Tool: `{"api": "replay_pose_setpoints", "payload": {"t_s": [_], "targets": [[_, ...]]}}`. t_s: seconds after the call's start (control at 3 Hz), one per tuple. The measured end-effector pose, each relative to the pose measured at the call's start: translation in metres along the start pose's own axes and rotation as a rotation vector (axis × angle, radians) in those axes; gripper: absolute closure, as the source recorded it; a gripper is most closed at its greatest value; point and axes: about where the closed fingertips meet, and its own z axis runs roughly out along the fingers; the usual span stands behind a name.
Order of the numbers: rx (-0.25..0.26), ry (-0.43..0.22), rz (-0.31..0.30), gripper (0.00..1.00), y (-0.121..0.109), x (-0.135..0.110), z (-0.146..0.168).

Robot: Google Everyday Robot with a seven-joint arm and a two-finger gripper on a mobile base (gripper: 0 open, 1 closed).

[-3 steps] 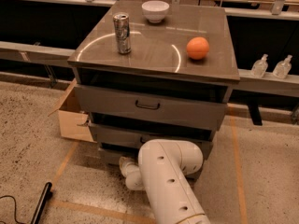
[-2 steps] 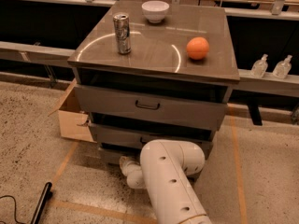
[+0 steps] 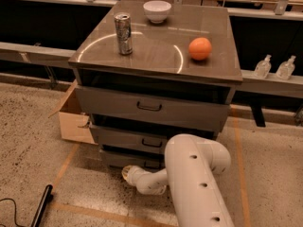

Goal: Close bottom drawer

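Observation:
The grey cabinet (image 3: 156, 46) has three drawers. The bottom drawer (image 3: 120, 159) is the lowest one. Its low front panel stands only slightly out from the cabinet, about level with the middle drawer (image 3: 128, 138) above it. The right part of its front is hidden behind my arm. My gripper (image 3: 128, 174) is low near the floor, right in front of the bottom drawer's front panel, at the end of my white arm (image 3: 199, 174). The top drawer (image 3: 151, 107) stands slightly out.
On the cabinet top stand a silver can (image 3: 123, 33), a white bowl (image 3: 157, 10) and an orange (image 3: 200, 48). An open cardboard box (image 3: 73, 119) sits left of the cabinet. A black rod (image 3: 41, 206) lies on the floor at the front left. Two small bottles (image 3: 274, 68) stand on the right ledge.
My arm's big elbow link has shifted to the right. The gripper end stays at the bottom drawer's front. The objects on top have not moved.

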Motion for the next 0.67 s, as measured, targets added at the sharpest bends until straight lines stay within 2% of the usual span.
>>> {"api": "replay_pose_setpoints", "payload": {"t_s": [0.33, 0.67], "targets": [[-0.064, 0.005, 0.062, 1.00, 0.016, -0.003, -0.056], [-0.055, 0.014, 0.072, 1.00, 0.002, -0.015, -0.098]]}}
